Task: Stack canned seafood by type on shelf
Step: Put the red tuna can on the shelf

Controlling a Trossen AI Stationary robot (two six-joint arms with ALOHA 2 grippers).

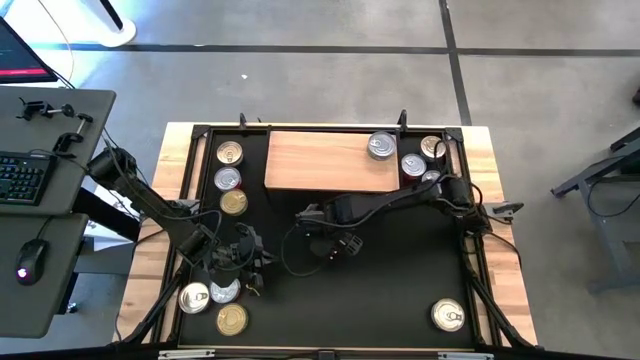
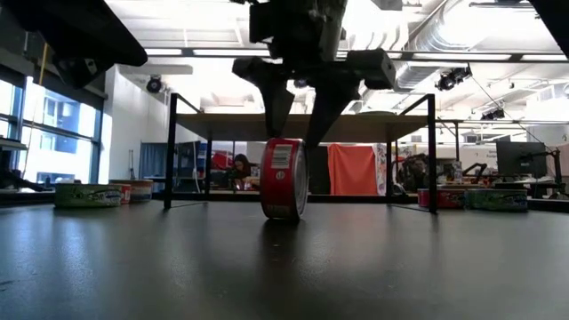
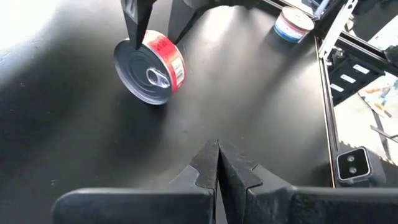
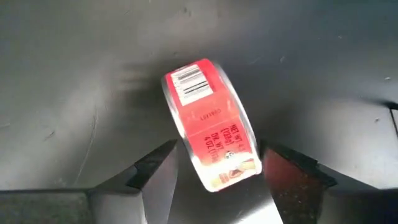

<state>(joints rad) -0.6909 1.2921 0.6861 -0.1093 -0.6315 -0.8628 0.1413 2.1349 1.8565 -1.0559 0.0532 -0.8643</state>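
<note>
Right end effector [image 2: 298, 111] lowered mid-mat, fingers apart either side of red tin [image 2: 284, 179] standing on edge. Left end effector [image 3: 217, 163] closed, nearby. Shelf [image 1: 330, 160] behind.

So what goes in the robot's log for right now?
right gripper: open around red can | can: on edge on mat | left gripper: shut, waiting | shelf: one can on top
</note>
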